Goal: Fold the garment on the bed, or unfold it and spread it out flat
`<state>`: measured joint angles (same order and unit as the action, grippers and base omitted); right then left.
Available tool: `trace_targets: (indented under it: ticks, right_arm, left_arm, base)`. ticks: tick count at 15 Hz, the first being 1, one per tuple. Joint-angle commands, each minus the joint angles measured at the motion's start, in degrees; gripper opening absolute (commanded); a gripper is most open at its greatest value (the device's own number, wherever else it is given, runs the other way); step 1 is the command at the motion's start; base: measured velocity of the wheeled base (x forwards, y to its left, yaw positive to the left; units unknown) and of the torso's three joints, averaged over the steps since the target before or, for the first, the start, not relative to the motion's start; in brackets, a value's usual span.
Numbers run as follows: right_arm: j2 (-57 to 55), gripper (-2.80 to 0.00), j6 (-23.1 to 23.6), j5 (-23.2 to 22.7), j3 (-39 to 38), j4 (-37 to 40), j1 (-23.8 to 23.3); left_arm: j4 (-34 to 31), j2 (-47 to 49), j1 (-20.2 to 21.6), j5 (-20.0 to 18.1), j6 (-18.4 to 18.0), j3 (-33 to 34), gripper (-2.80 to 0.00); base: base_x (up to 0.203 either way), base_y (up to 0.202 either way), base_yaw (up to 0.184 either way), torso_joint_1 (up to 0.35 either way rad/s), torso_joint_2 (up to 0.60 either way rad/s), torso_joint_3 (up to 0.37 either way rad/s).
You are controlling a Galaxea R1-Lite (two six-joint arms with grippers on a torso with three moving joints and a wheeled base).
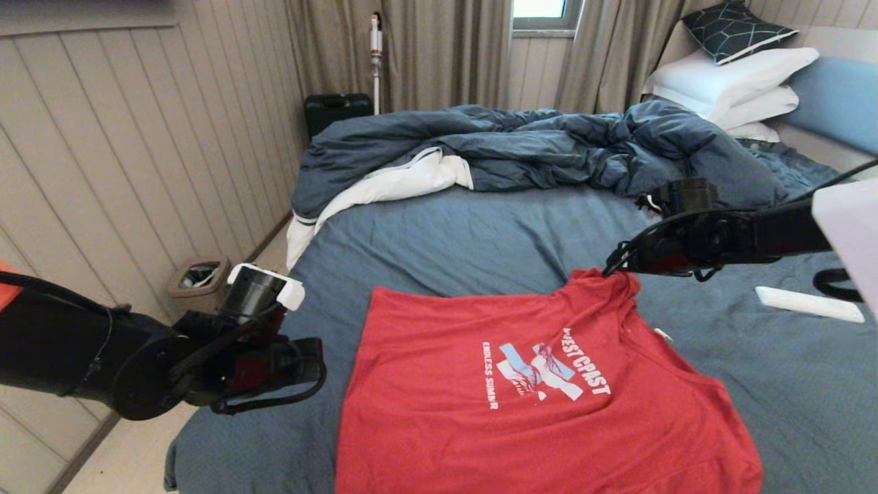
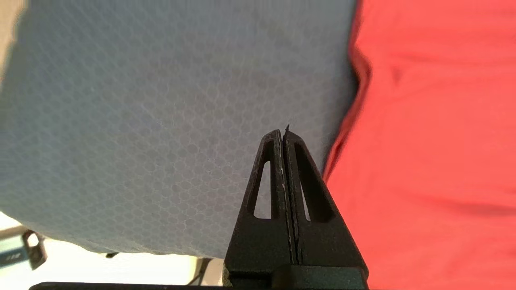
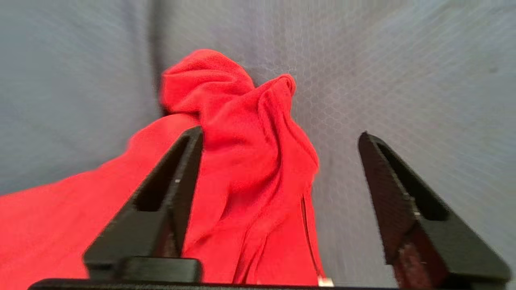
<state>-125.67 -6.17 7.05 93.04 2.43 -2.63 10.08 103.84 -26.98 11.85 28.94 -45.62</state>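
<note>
Bed fills most of the head view, slate-blue fitted sheet, honeycomb texture visible in both wrist views. Rumpled dark blue duvet with white lining bunched across the far part of the bed, white pillows stacked at the far right against the blue headboard, one dark patterned cushion on top. Garment, red T-shirt, lies print-up on the near part of the sheet, mostly spread flat, chest print reading WEST COAST / ENDLESS SUMMER. One far corner of the shirt is bunched into a raised crumpled peak. Right gripper reaches in from the right, at that bunched corner; fingers spread wide, red cloth lying between them against one finger, not clamped. Left gripper hangs beside the bed's left edge, over bare sheet just beside the shirt's bottom hem; fingers pressed together, nothing between them. White flat object on the sheet at right, well apart from the shirt. Small bin on the floor by the wall, dark case on the floor past the bed.
</note>
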Motion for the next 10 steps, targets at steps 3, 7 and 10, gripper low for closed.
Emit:
trace_targets:
  ticks: [3, 7, 10]
  right_arm:
    - [15.73, -2.80, -0.04, -0.02, -11.61, -0.20, -0.06]
    - [35.69, -2.80, 0.40, -1.89, -29.78, -0.26, -0.15]
    - [53.35, -2.80, 0.52, -2.60, -47.15, -0.26, -0.14]
  left_arm:
    - [-0.44, -11.36, 1.72, 0.20, -0.32, 1.42, -2.80]
    - [-0.53, -29.43, 2.28, 0.15, -3.69, 13.56, -2.80]
    - [-2.65, -46.43, 3.71, 0.13, -7.15, 23.09, -2.80]
  base:
    - [0.000, 0.000, 0.000, 0.000, 0.00, 0.000]
    - [0.000, 0.000, 0.000, 0.000, 0.00, 0.000]
    - [0.000, 0.000, 0.000, 0.000, 0.00, 0.000]
